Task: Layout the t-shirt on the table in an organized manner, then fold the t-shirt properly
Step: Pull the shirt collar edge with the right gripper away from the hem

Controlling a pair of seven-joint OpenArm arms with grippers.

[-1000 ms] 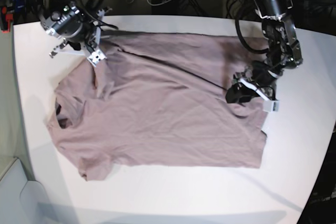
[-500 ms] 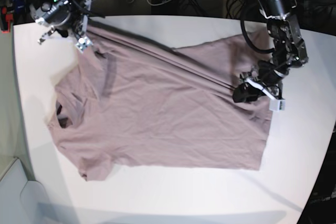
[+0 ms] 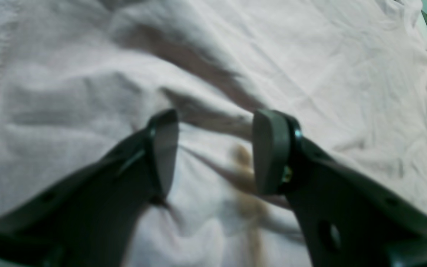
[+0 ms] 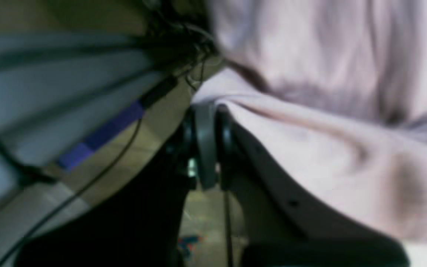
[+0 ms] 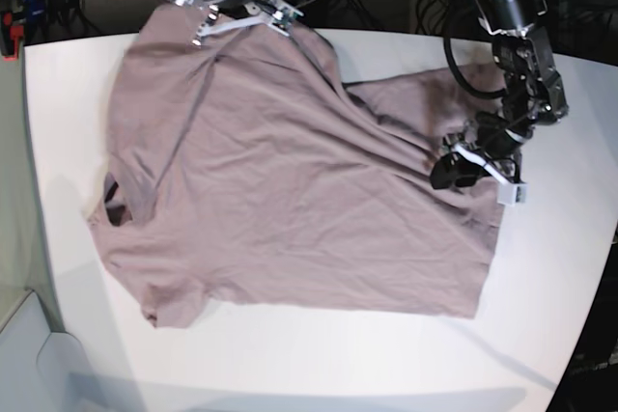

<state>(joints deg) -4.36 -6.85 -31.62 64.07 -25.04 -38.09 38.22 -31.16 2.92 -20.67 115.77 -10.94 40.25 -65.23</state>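
Right gripper (image 4: 207, 148): jaws pressed together on a fold of the t-shirt (image 5: 290, 180), at the far edge of the table (image 5: 319, 364) in the base view; the pinched cloth drapes off to one side of the jaws in the wrist view (which is blurred).
Left gripper (image 3: 213, 152): jaws standing apart, low over the fabric, with a raised wrinkle running between them; I cannot tell whether the pads touch the cloth.
Left gripper in the base view (image 5: 473, 169): near the shirt's hem side, on that view's right.
T-shirt position: mauve-brown, lying mostly flat across the middle of the white table, with one corner lifted up toward the far edge by the right gripper.
T-shirt shape: a taut ridge runs from the lifted corner diagonally toward the left gripper; one sleeve lies flat at the near left of the base view.
Table: white, bare around the shirt's near and side edges.
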